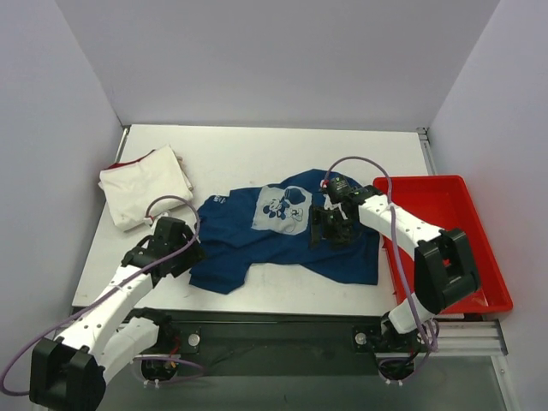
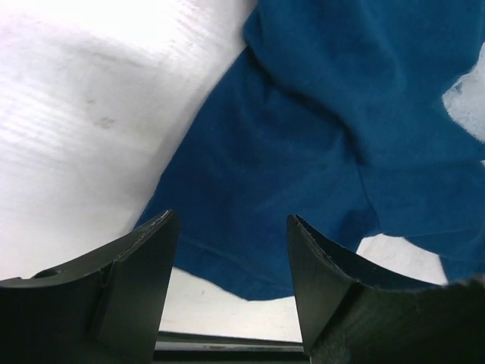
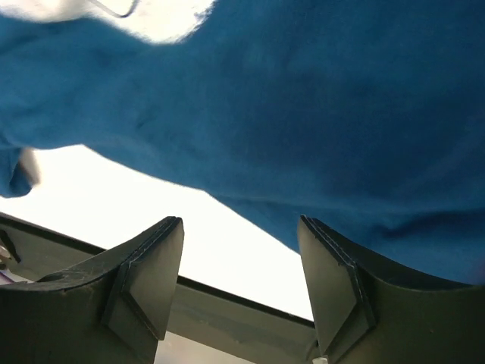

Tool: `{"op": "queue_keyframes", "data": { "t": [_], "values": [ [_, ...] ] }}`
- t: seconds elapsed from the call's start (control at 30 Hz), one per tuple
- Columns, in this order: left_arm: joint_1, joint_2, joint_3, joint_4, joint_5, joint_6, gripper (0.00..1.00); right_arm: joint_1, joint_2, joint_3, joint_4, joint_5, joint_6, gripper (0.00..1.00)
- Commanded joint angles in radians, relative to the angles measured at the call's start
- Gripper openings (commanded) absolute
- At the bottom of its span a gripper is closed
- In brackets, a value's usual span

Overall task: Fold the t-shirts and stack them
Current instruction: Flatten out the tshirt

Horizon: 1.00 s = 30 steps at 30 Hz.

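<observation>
Starting at the right of the overhead frame with a red plastic tray point(image 1: 441, 205), set on the white table point(image 1: 257, 150) and crossed at its left rim by the right arm. Over to frame centre now for the dark teal-blue t-shirt point(image 1: 257, 240): spread out but rumpled, unfolded, showing a white printed graphic point(image 1: 282, 210) near its top, with creases and a lobe of cloth sagging toward the lower left. Spotting the cream-white t-shirt point(image 1: 144, 187) in the upper left, already bundled into a rough fold, with a red edge point(image 1: 128, 163) peeking out along its far side, close beside the blue one. Down to the left gripper point(image 1: 184, 250), poised at the blue shirt's lower-left border, jaws spread wide with nothing between them, blue cloth point(image 2: 303, 152) showing just past the fingertips point(image 2: 231, 220). Across to the right gripper point(image 1: 330, 227), low over the shirt's right half, jaws likewise parted point(image 3: 241, 221), blue fabric point(image 3: 303, 114) filling the wrist view above a strip of table.
</observation>
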Motion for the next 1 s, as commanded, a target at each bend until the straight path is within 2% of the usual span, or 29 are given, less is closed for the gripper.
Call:
{"op": "queue_keyframes", "data": {
  "t": [0.0,0.13,0.43,0.73,0.87,0.97],
  "values": [
    [-0.005,0.082,0.020,0.192,0.054,0.001,0.69,-0.002,0.048,-0.007,0.052,-0.054,0.022,0.62],
    [-0.023,0.183,0.024,0.313,0.084,-0.007,0.70,-0.002,0.119,0.011,0.066,-0.044,0.015,0.62],
    [-0.023,0.422,0.046,0.473,0.100,0.031,0.71,-0.004,0.274,0.095,0.063,-0.016,0.006,0.61],
    [-0.018,0.715,0.283,0.490,0.113,0.155,0.74,-0.041,0.331,0.189,0.005,0.013,0.002,0.61],
    [-0.026,0.765,0.389,0.439,0.113,0.194,0.74,-0.055,0.343,0.223,-0.009,0.006,-0.002,0.61],
    [-0.028,0.703,0.392,0.415,0.113,0.200,0.75,-0.058,0.349,0.244,-0.015,-0.014,-0.006,0.61]
  ]
}}
